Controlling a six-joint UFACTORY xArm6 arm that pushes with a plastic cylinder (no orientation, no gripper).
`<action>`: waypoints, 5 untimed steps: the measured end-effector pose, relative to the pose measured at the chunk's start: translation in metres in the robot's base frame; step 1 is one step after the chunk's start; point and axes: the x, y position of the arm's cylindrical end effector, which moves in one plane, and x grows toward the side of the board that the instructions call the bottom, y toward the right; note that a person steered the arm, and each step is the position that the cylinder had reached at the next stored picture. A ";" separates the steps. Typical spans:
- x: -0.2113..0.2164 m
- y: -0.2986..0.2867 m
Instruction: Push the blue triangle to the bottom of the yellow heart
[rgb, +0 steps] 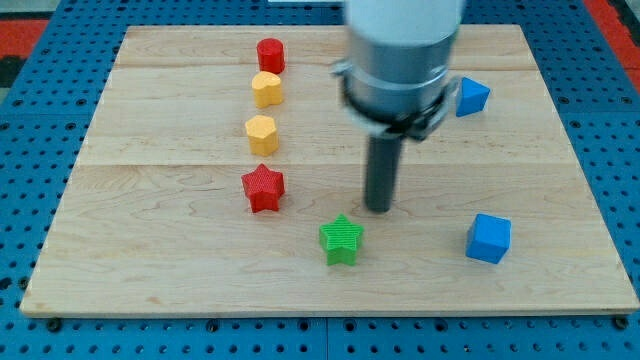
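The blue triangle (472, 96) lies near the view's upper right, partly behind the arm's body. The yellow heart (267, 88) sits left of centre near the view's top, in a column of blocks. My tip (379, 208) rests on the board near the middle, just up and right of the green star (341, 238). It is well below and left of the blue triangle and touches no block.
A red block (270, 54) sits above the yellow heart. A yellow hexagon (261, 133) and a red star (263, 187) lie below the heart. A blue cube (488, 238) lies at the lower right. The wooden board's edge (320, 308) runs along the view's bottom.
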 end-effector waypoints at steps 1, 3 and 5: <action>-0.069 0.101; -0.140 0.166; -0.132 0.071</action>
